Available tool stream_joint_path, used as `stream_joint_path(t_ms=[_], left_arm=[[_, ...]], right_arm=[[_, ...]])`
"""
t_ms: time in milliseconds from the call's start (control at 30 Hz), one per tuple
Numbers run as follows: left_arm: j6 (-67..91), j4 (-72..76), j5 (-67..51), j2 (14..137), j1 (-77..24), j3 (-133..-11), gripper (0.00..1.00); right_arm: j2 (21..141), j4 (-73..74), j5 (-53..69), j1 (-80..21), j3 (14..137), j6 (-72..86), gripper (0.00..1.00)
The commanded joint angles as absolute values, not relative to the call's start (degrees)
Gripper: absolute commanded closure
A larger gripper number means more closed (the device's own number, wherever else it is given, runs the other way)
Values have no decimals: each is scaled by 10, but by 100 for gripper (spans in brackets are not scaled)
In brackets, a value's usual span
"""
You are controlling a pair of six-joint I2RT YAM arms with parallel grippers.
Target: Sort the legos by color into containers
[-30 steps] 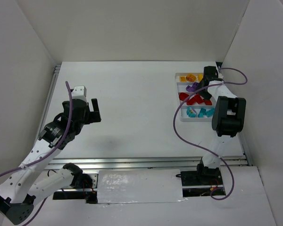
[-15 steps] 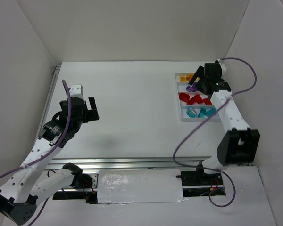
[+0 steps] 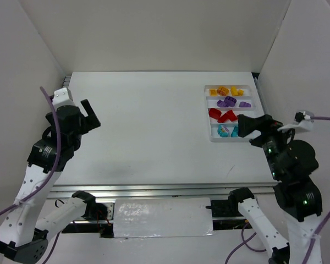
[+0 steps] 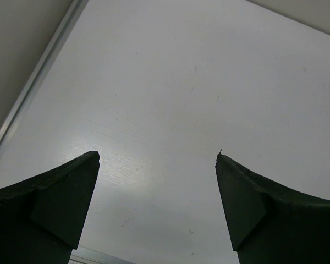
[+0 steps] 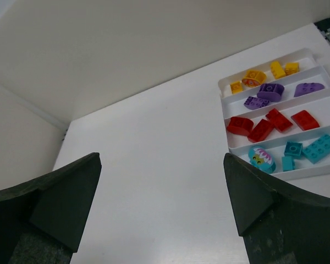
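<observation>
Both arms have drawn back: the right pincer (image 5: 162, 158) has left the tray (image 5: 327, 107) and spread wide, holding nothing, like the left pincer (image 4: 157, 155). All the legos (image 5: 278, 119) lie in its rows by colour, none on the worktop (image 3: 154, 121), so sorting looks finished.

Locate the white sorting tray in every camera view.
Top external: tray at the far right of the tabletop.
Left wrist: not in it; only bare tabletop.
Right wrist: tray upper right, reaching the right edge.
Shared landmark: red legos, third row from the far side.
</observation>
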State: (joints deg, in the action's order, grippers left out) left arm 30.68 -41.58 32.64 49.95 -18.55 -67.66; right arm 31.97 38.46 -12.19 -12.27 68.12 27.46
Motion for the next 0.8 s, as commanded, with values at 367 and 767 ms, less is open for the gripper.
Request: stream_joint_path(t_ms=[367, 767], left_arm=[[321, -498, 383, 294, -182, -697, 0], [320, -507, 359, 265, -183, -707, 0]], right_arm=[[155, 584, -154, -149, 767, 199, 0], [159, 612, -121, -149, 822, 199, 0]])
